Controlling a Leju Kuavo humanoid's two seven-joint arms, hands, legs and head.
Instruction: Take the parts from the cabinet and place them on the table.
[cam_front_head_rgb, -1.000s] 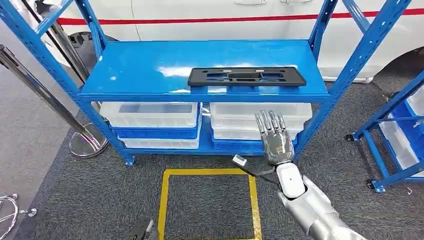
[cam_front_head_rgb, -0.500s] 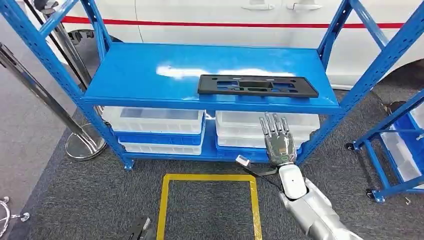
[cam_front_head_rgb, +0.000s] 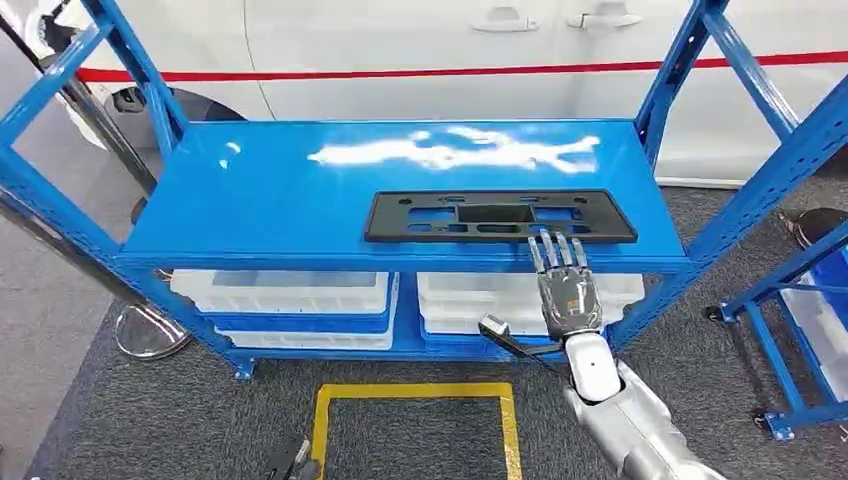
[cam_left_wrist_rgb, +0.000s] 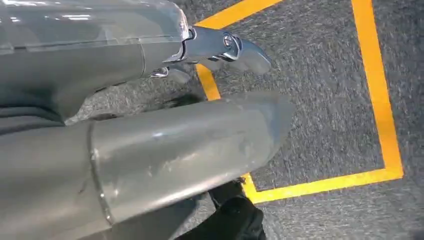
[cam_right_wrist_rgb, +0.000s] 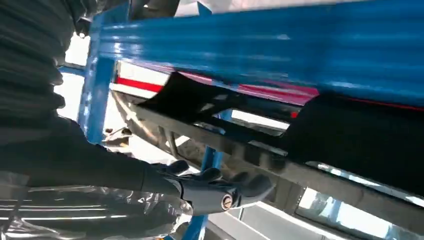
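**Right hand at the front edge of the shelf, under the black part**

A flat black plastic part with rectangular cut-outs lies on the top shelf of the blue metal cabinet, towards its right side and close to the front edge. The right hand is raised just in front of that edge, fingers straight and spread, holding nothing; its fingertips reach the part's near rim, though contact cannot be told from the head view. In the right wrist view the part sits just beyond the fingers.

The left hand hangs over grey carpet with a yellow tape square; whether its fingers are apart or together cannot be told.

On the lower shelf, translucent white bins are stacked on blue ones; their contents cannot be made out.
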